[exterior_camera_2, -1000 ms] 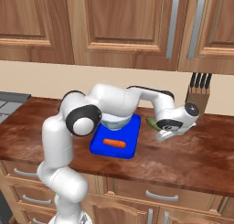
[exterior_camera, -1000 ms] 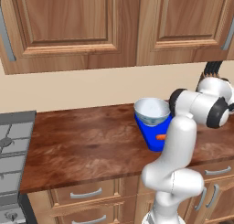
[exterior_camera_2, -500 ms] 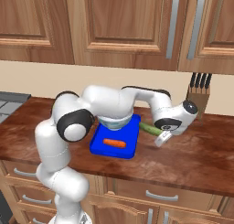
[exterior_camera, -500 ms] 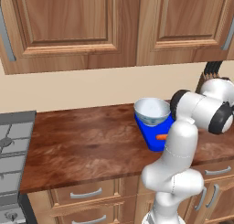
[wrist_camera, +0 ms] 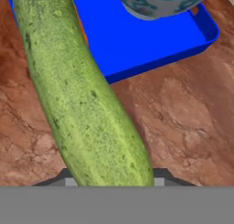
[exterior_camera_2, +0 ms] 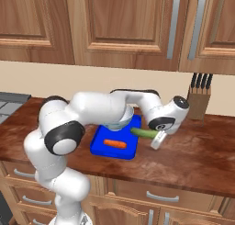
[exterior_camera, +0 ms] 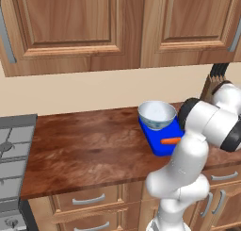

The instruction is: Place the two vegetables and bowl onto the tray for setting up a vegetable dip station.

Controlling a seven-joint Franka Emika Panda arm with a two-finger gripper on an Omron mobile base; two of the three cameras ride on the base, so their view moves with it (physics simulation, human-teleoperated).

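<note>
A glossy brown wood-grain counter carries a flat bright blue rectangular tray with rounded corners. On it stand a round white bowl with a faint blue pattern and a small smooth orange carrot piece. The white arm bends low across the tray, its two-finger gripper pinching one end of a long green speckled cucumber, held over the counter just beside the tray's edge.
</note>
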